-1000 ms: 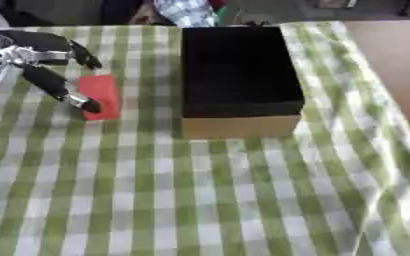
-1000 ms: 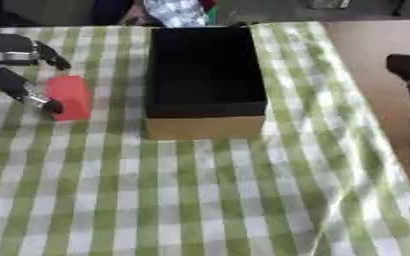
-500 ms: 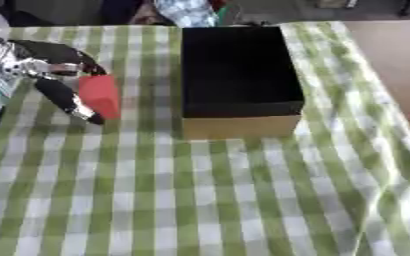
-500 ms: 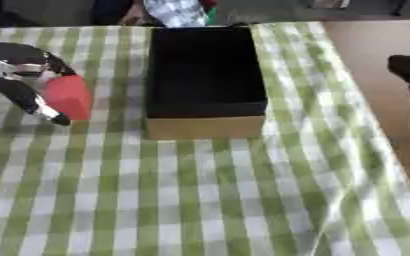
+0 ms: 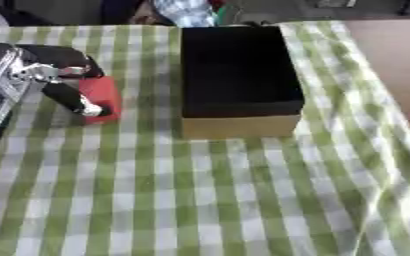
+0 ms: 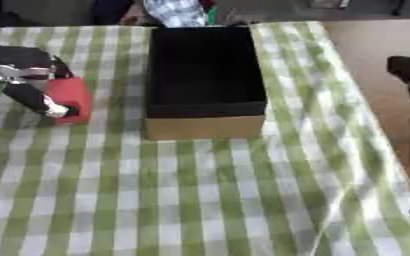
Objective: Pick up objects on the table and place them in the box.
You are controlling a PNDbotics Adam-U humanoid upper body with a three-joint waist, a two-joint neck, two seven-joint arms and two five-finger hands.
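Red block, small and boxy (image 5: 101, 96), sits on the green-and-white checked worktop (image 5: 208, 190), pinched between the fingers and thumb of the left hand (image 5: 64, 82). Its long axis runs away from the robot. Open black box with tan cardboard sides (image 5: 237, 80) is just to its right, so I guess it's a short carry; right hand is barely visible, can't tell.
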